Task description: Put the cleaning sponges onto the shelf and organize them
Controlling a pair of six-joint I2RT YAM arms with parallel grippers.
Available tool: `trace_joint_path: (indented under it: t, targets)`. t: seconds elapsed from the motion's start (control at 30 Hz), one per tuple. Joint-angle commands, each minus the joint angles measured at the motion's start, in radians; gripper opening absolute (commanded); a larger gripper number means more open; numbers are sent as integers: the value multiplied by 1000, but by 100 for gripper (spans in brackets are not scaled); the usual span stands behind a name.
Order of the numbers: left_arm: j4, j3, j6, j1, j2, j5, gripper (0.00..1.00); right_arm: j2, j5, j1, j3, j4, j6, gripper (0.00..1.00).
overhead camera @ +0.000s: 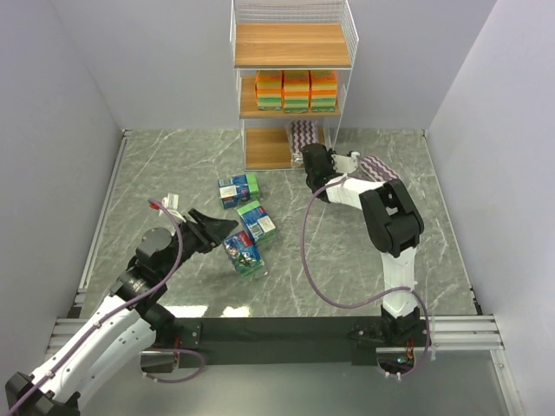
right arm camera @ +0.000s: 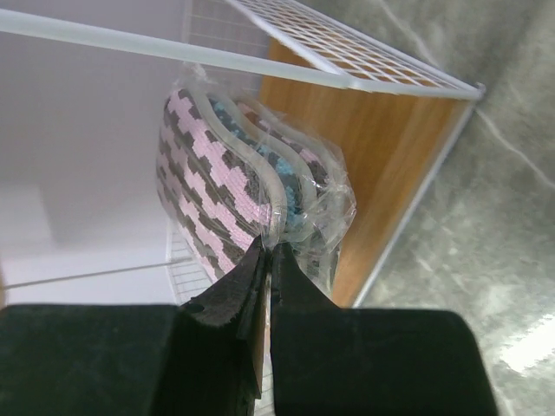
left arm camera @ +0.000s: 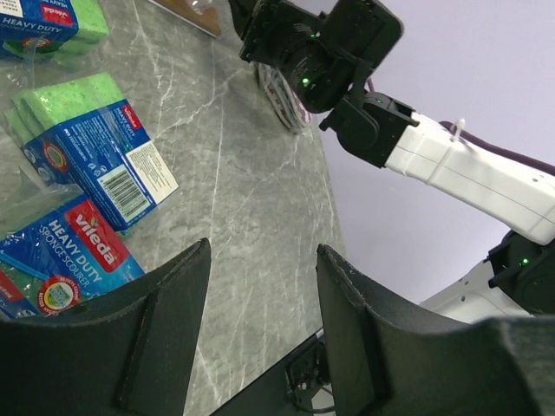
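— Left gripper is the nearest thing to us. What is it doing?
— Its fingers stand apart and hold nothing. It hovers well above the table, just beside the three blue-green packs. These lie loose on the table, apart from the shelf.
— And the right gripper?
— Its fingers are pressed together on the clear wrap of a pack of striped pads, at the lowest board of the shelf, near the right front post. I cannot tell if the pack rests on the board or hangs from the grip.
— So how far is the work?
— About half, to my judgement. Three tidy stacks of orange blocks stand on the middle board, so that part looks finished. For the striped pack, I think only the release is missing. One more striped pad seems to lie on the table behind the right arm, partly hidden. On the top board I see nothing. What remains is that pad and the three blue-green packs
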Motion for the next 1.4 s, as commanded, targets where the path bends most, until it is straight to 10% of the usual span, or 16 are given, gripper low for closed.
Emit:
trace_joint_path:
  t: [0.0, 0.5, 0.7, 0.83, 1.13, 1.37]
  targets:
    - [20, 3, -3, 4, -6, -3, 58, 34, 69, 9, 47, -43, 54, 0]
    - [0, 11, -6, 4, -18, -12, 58, 107, 69, -10, 140, -23, 56, 0]
    - [21, -3, -13, 4, -7, -10, 58, 77, 50, -14, 56, 61, 41, 37]
    - [20, 4, -12, 4, 8, -4, 58, 25, 4, -14, -50, 239, 5, 89]
    - [62, -17, -21, 5, 16, -7, 58, -318, -100, 32, -491, 508, -113, 95]
    - [165, -32, -21, 7, 78, 10, 58, -669, -82, -41, -621, -54, -355, 100]
